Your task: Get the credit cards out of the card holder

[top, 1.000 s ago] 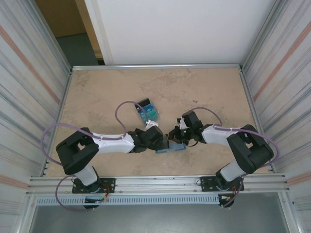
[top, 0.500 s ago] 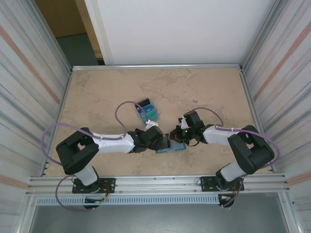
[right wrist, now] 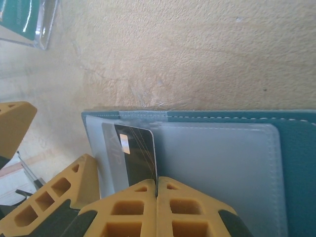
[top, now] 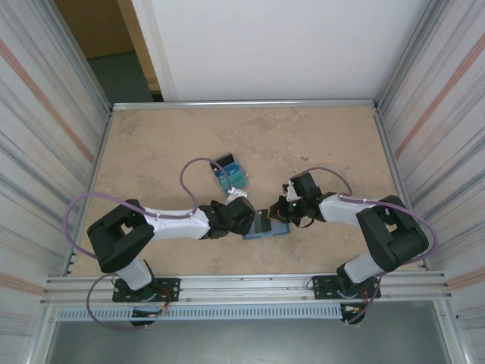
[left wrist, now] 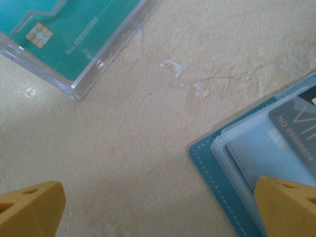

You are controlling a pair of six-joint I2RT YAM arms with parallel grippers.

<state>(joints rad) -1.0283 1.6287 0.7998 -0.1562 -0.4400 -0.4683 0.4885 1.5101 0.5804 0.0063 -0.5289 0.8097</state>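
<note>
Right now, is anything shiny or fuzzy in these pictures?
Left wrist view: the clear case edge glints, and shadow darkens the table near the card holder. Right wrist view: the black card glints; the far table looks soft. Top view: even light.

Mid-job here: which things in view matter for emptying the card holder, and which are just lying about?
Job:
- card holder
- black card, pinched by the shut right tool
- teal card in a clear case on the table
- open left tool

Just there:
- purple cables
- metal rail
</note>
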